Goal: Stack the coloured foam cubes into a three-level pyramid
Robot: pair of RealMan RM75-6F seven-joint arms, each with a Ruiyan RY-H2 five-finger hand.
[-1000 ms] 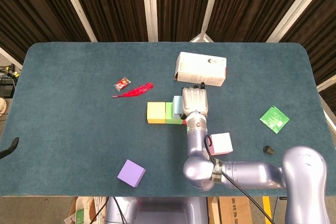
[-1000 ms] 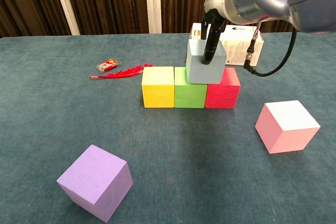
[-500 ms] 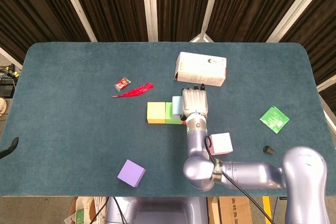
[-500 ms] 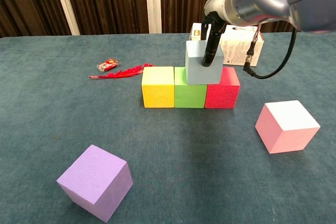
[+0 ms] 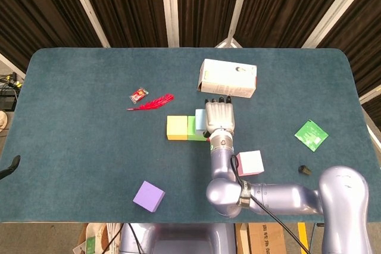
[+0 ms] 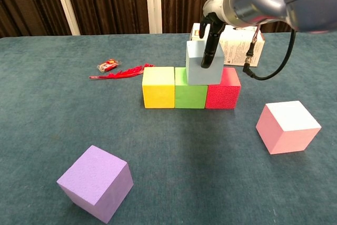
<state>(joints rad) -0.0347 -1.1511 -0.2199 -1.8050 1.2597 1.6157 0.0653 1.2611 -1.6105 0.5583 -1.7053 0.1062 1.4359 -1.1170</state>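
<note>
A yellow cube point(image 6: 158, 87), a green cube point(image 6: 189, 96) and a red cube point(image 6: 225, 89) stand in a touching row mid-table. A light blue cube point(image 6: 202, 64) sits on top, over the seam between green and red. My right hand point(image 6: 211, 34) has let go of this blue cube but is still around it, one finger down its front face. In the head view the right hand point(image 5: 218, 117) covers the red cube and most of the light blue cube point(image 5: 200, 121). A pink cube point(image 6: 287, 126) lies at the near right and a purple cube point(image 6: 96, 183) at the near left. A fingertip of my left hand shows at the left edge of the head view.
A white carton point(image 5: 228, 78) lies just behind the row. A red feather point(image 5: 152, 102) and a red candy wrapper point(image 5: 139, 94) lie to the far left of it. A green packet point(image 5: 311, 135) and a small black object point(image 5: 304, 171) are at the right.
The light blue cube has shifted slightly left on the green and red cubes, and my right hand has let go of it. The hand has hardly moved.
</note>
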